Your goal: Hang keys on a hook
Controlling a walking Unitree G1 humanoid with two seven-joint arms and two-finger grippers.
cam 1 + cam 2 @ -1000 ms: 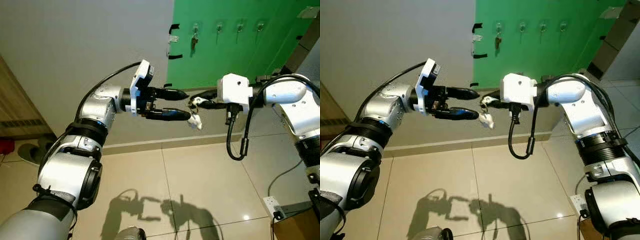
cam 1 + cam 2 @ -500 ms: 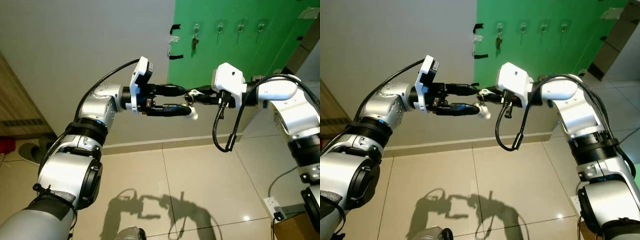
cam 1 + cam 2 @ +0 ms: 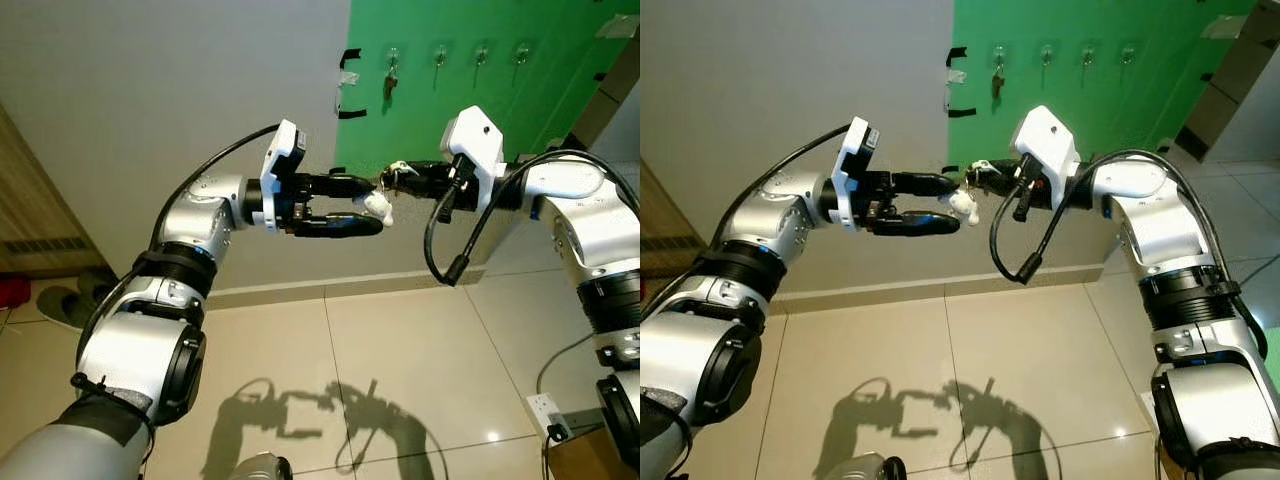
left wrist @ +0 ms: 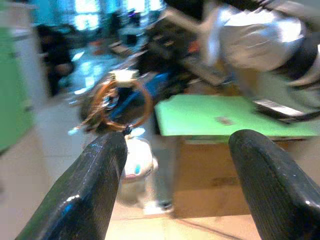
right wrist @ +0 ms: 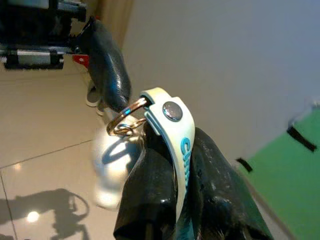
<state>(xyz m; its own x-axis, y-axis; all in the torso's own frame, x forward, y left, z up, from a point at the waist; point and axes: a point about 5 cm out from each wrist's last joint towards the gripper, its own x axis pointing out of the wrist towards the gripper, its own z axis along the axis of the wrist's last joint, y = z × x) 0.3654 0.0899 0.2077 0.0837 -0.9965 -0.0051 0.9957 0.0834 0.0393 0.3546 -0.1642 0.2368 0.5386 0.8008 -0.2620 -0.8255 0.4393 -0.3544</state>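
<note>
The right claw (image 3: 985,178) is pinching the strap of a key ring: its two black fingers (image 5: 155,185) are pressed together on a white strap with blue letters (image 5: 177,135), which is closed with a metal snap. From the end of this strap a copper-coloured split ring (image 5: 122,120) is sticking out, and a small white charm (image 3: 962,203) is hanging under it. The keys themselves I cannot make out clearly.

The left claw (image 3: 372,207) is spread, with one finger (image 4: 92,185) above and one below the charm. In the left wrist view the ring (image 4: 117,105) is sitting just at the tip of one finger; if it is really touching, I cannot tell. The two claws are meeting tip to tip in the air in front of the robot, at about chest height, with both silver arms reaching toward the middle.

Behind them a grey wall (image 3: 150,90) is joining a green panel (image 3: 450,110). On the green panel a row of small hooks (image 3: 480,52) is hanging well apart from the claws, and one hook at the left end is already carrying a dark bunch of keys (image 3: 389,80). Below, the beige tiled floor (image 3: 400,370) is showing the shadows of the arms.
</note>
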